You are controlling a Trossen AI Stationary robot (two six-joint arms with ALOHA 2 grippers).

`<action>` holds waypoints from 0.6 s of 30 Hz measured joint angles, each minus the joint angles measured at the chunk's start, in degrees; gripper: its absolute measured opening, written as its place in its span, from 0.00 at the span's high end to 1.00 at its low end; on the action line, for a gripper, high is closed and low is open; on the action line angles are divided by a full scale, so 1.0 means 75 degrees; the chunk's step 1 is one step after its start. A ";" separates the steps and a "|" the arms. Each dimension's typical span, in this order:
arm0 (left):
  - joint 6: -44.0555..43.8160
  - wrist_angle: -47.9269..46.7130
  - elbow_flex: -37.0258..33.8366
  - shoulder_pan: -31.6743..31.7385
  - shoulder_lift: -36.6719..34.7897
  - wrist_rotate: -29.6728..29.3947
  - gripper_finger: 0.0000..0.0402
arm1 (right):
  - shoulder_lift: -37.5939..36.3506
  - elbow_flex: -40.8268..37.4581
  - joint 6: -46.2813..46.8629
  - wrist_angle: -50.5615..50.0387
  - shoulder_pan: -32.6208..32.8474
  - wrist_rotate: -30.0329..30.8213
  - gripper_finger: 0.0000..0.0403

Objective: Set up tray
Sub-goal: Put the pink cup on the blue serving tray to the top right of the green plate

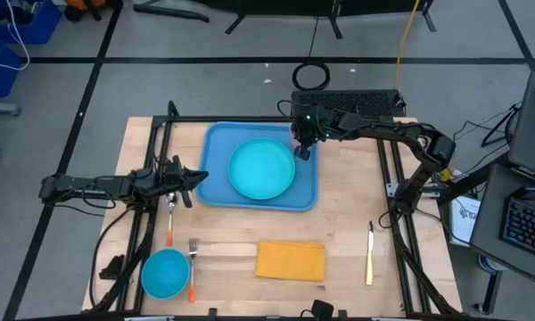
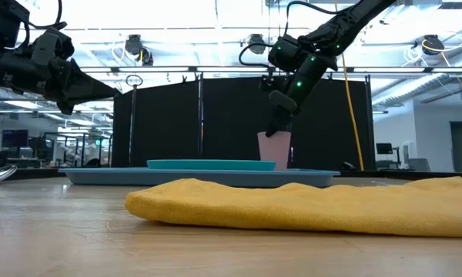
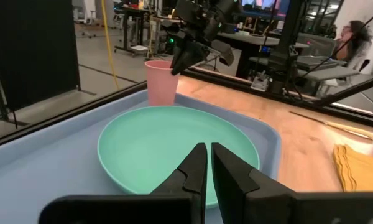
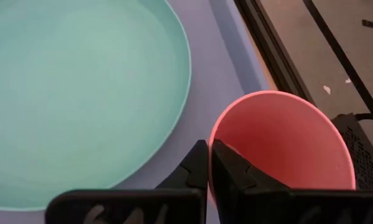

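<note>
The light-blue tray point(image 1: 216, 143) lies at the table's far middle with a round teal plate point(image 1: 261, 169) on it. A pink cup point(image 3: 161, 79) stands upright in the tray's far right corner, beside the plate. My right gripper point(image 4: 209, 152) comes down on it at a slant and is shut on its rim. Whether the cup's base rests on the tray or hangs just above it, I cannot tell. My left gripper point(image 1: 201, 176) points level at the tray's left edge, shut with nothing in it. My right gripper pinches the cup's rim point(image 4: 219, 127) on the side nearest the plate, one finger inside the cup and one outside. The fingers slant down from above and from the table's right. The cup stays upright, mouth up, over the tray's far right corner.
An orange-yellow napkin point(image 1: 290, 260) lies near the front edge, with a knife point(image 1: 370, 254) to its right. At the front left are a blue bowl point(image 1: 165, 272), a fork point(image 1: 193, 263) and a spoon point(image 1: 171, 218). Black frame rails run along both sides of the table.
</note>
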 joint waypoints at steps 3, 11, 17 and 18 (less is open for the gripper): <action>-0.0003 0.0000 0.0000 0.0000 0.0001 0.0003 0.94 | 0.0000 0.0000 0.0054 0.0014 0.0006 -0.0003 0.99; -0.0003 -0.0003 0.0000 -0.0001 0.0001 0.0003 0.94 | 0.0000 0.0000 0.0136 0.0012 0.0006 -0.0009 0.94; -0.0006 -0.0005 0.0000 0.0000 0.0000 0.0003 0.94 | 0.0000 0.0003 0.0134 -0.0001 0.0009 -0.0009 0.92; -0.0006 -0.0003 0.0000 0.0000 0.0000 0.0003 0.94 | 0.0000 0.0005 0.0129 0.0009 0.0009 -0.0009 0.92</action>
